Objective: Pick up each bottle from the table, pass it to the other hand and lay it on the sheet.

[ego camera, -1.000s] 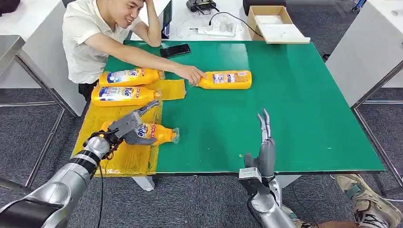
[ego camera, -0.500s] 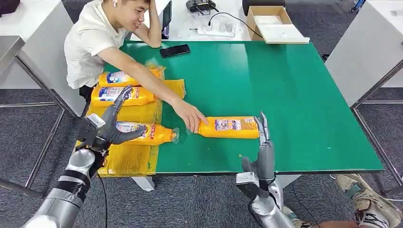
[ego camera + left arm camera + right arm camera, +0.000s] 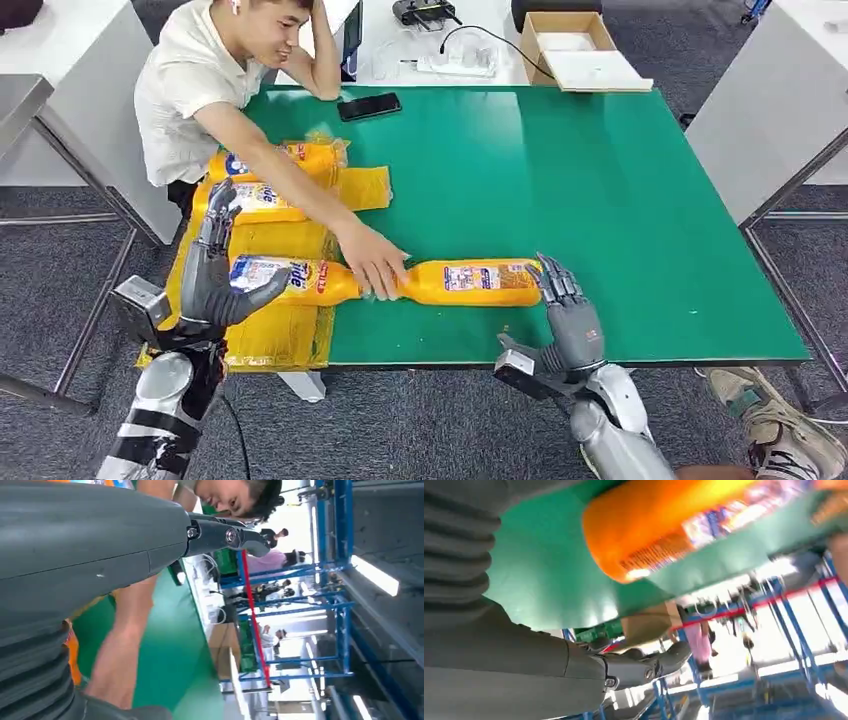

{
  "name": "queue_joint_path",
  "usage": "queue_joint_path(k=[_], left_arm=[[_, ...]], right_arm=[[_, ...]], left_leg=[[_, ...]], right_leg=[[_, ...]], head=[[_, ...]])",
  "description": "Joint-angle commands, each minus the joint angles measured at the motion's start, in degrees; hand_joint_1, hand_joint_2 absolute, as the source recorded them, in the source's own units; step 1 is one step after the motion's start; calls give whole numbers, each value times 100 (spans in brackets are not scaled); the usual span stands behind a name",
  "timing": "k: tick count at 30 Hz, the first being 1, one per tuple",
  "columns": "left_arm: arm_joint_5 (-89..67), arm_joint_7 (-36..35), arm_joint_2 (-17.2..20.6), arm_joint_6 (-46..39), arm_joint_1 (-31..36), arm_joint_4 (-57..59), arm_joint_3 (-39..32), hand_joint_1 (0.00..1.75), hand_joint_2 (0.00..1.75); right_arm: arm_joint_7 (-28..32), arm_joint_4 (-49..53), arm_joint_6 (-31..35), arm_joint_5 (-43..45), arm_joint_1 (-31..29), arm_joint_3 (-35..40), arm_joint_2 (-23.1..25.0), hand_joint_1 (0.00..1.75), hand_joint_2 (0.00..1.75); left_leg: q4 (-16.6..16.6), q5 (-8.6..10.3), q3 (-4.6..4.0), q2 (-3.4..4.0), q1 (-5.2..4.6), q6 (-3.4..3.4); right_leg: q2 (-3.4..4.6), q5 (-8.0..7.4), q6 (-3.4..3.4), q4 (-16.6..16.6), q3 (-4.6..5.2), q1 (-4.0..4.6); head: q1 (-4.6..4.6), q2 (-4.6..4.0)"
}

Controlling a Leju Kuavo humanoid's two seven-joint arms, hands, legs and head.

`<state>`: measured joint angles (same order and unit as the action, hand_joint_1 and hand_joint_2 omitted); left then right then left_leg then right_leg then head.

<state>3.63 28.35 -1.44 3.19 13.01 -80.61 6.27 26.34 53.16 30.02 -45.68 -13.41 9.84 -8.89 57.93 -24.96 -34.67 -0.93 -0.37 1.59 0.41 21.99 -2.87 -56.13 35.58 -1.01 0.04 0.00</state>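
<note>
From above, a yellow bottle lies flat on the green table near its front edge, a person's hand on its cap end. The right hand sits just at its base, fingers apart, holding nothing. The left hand hovers over the yellow sheet, fingers spread, above another bottle.

At the left wrist, the left hand's fingers stretch out empty.

At the right wrist, the bottle's base lies close on the green.
</note>
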Motion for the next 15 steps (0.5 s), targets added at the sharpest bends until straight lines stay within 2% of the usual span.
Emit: queue_joint_path(k=[1, 6, 13, 15], left_arm=[[17, 4, -233, -25, -65, -205, -27, 0, 175], [56, 31, -294, 11, -89, -196, 14, 0, 175], [57, 32, -292, 12, -86, -194, 12, 0, 175], [57, 32, -292, 12, -86, -194, 12, 0, 175]], right_arm=[[-262, -797, -273, -439, -699, -140, -117, 0, 175], [-354, -1051, -513, -560, -1023, -40, -100, 0, 175], [-352, -1063, -518, -560, -1011, -38, -101, 0, 175], [-352, -1063, -518, -560, -1011, -38, -101, 0, 175]], left_leg=[[0, -3, 8, 8, 3, -6], [-1, -4, 11, 18, 3, -5], [-1, -13, 30, 18, 10, -10], [-1, -4, 13, 10, 5, -5]], right_leg=[[2, 1, 6, 2, -7, 4], [7, 1, 7, 1, -8, 4], [4, 10, 13, 3, -29, 11], [1, 4, 7, 1, -12, 5]], head=[[-2, 0], [-2, -2], [-2, 0], [-2, 0]])
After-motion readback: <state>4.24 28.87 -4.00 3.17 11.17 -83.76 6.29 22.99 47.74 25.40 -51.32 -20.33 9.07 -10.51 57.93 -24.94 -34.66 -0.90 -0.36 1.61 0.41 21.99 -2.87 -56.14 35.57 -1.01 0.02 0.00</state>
